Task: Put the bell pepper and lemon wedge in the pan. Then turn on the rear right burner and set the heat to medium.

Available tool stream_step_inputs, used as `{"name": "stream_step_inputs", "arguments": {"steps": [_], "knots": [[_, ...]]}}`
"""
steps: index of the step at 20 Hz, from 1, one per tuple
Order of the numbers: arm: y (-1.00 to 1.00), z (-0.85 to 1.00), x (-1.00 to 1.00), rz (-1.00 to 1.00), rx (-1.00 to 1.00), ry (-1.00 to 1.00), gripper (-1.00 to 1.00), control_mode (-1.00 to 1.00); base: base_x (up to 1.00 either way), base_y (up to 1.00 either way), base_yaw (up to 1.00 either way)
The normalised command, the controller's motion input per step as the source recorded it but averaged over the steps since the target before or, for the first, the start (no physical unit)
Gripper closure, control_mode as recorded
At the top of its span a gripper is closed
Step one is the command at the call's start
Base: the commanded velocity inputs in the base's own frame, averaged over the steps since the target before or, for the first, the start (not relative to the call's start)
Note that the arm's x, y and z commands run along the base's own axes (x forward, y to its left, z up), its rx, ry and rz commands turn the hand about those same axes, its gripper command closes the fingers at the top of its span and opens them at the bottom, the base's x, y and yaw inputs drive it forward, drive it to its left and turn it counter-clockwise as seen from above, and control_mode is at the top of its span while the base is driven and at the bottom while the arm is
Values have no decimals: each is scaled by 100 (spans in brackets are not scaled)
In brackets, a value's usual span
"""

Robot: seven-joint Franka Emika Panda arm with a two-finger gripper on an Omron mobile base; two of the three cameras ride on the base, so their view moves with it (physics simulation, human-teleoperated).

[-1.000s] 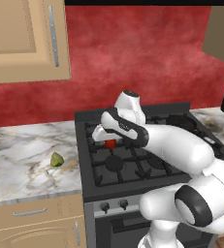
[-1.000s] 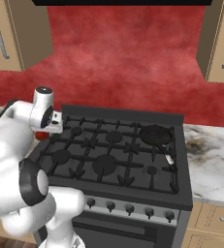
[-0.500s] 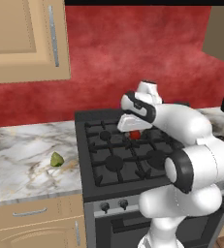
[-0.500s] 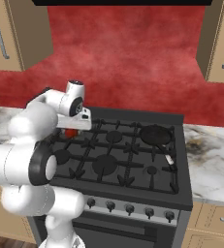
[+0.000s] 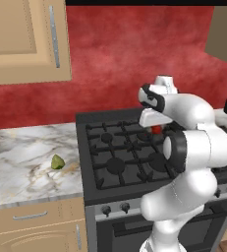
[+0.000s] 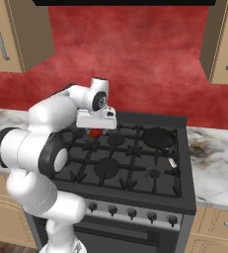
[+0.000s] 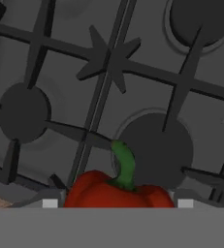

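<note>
My gripper [image 6: 95, 129] is shut on the red bell pepper [image 6: 94, 132] and holds it above the stove grates, near the back middle. In the hand view the bell pepper [image 7: 117, 190], green stem up, sits between the two fingertips [image 7: 49, 202] of the gripper [image 7: 117, 202], with burners below. From the left base view the gripper [image 5: 154, 127] carries the bell pepper [image 5: 156, 130] just under the white hand. The black pan [image 6: 158, 137] rests on the rear right burner, its grey handle pointing forward. The yellow-green lemon wedge [image 5: 57, 162] lies on the marble counter left of the stove.
The black stove [image 6: 130, 168] has a row of knobs [image 6: 130, 213] along its front. Marble counter [image 5: 21, 162] runs to its left and a further stretch [image 6: 214, 163] to its right. Wooden cabinets hang above both sides against a red wall.
The arm has swung right across the stove with the bell pepper held, from the stove's left edge to over the rear middle grates. The lemon wedge and pan have not moved.
</note>
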Motion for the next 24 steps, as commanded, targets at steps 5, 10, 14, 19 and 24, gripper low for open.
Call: {"name": "stream_step_inputs", "arguments": {"steps": [5, 10, 14, 19, 24], "knots": [[-78, 0, 13, 0, -4, 0, 100, -100, 0, 0, 0], [-33, -11, 0, 0, -1, 0, 100, -100, 0, 0, 0], [-28, -27, 19, 0, 0, 0, 100, -100, 0, 0, 0], [-33, -7, 45, 0, 0, 0, 100, -100, 0, 0, 0], [-33, 2, 45, 0, 0, 0, 100, -100, 0, 0, 0]]}}
